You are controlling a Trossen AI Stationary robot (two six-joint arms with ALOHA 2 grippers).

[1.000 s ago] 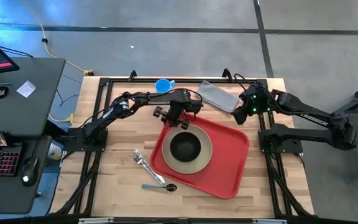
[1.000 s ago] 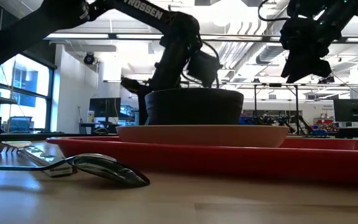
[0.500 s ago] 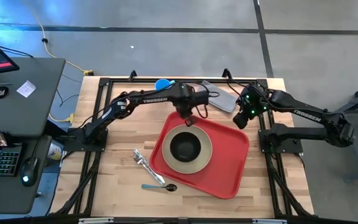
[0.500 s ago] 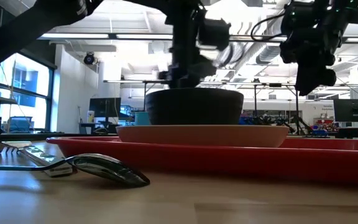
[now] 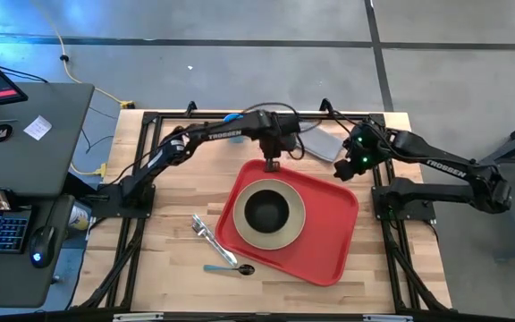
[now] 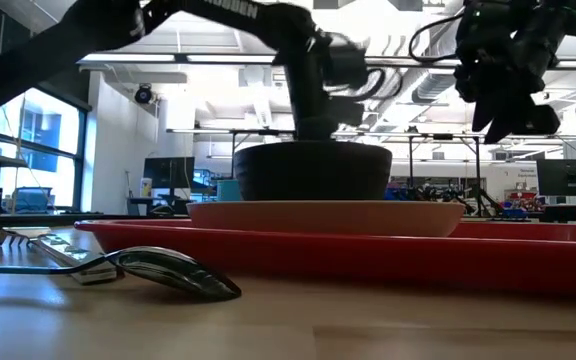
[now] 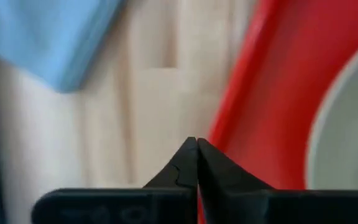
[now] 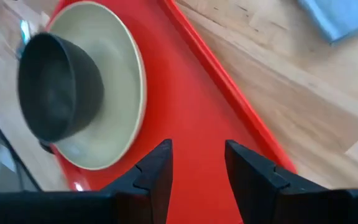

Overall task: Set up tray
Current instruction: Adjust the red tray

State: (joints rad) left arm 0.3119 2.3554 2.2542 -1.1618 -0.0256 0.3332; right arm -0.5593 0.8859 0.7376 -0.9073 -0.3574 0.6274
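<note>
You look straight down on the whole table from overhead, and level across it from tabletop height. Both wrist cameras sit close, sharing the tray's [image 5: 329, 240] red rim.

"TROSSEN" on left arm [image 5: 224, 135]; on right arm [image 5: 443, 165]

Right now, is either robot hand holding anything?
No. The left gripper is shut on nothing by the tray edge. The right gripper is open over the tray.
</note>
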